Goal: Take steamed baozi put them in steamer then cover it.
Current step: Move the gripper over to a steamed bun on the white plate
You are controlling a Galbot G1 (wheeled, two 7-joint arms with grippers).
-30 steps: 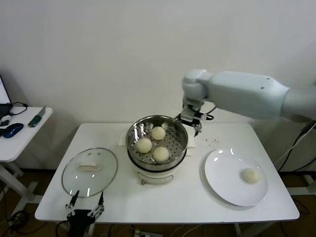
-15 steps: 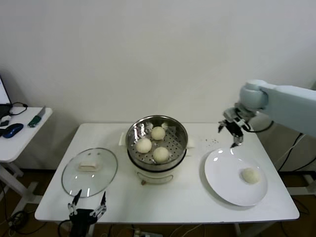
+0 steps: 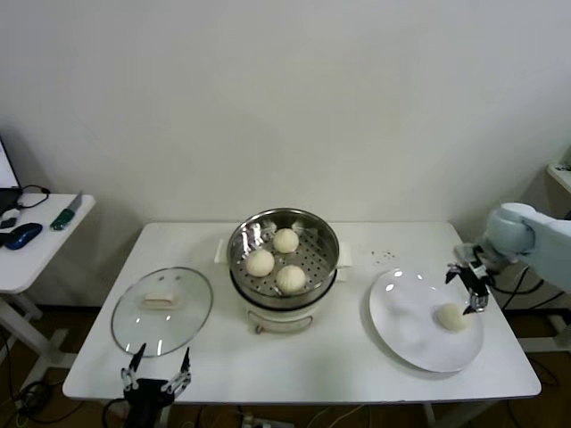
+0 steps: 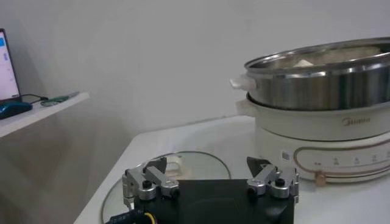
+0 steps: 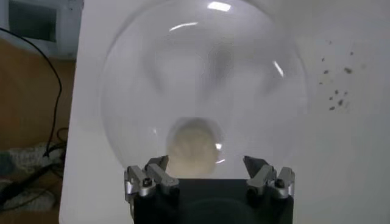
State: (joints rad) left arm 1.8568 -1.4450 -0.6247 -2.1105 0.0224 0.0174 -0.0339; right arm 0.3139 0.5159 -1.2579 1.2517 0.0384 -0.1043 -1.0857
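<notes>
Table (image 3: 339, 357): white, carrying everything.
Steamer (image 3: 284, 234): sitting mid-table, uncovered, already holding three buns (image 3: 275, 262).
Plate (image 3: 406, 330): lying to the right, with the last bun (image 3: 452, 316) waiting on its right side.
Lid (image 3: 161, 309): lying flat on the left, not yet on.
Right gripper (image 3: 475, 287): hanging just above that last bun, fingers spread wide, holding nothing.
Left gripper (image 3: 157, 382): idling at the near edge by the lid, fingers spread, empty.
Remaining: moving one bun, then covering.
</notes>
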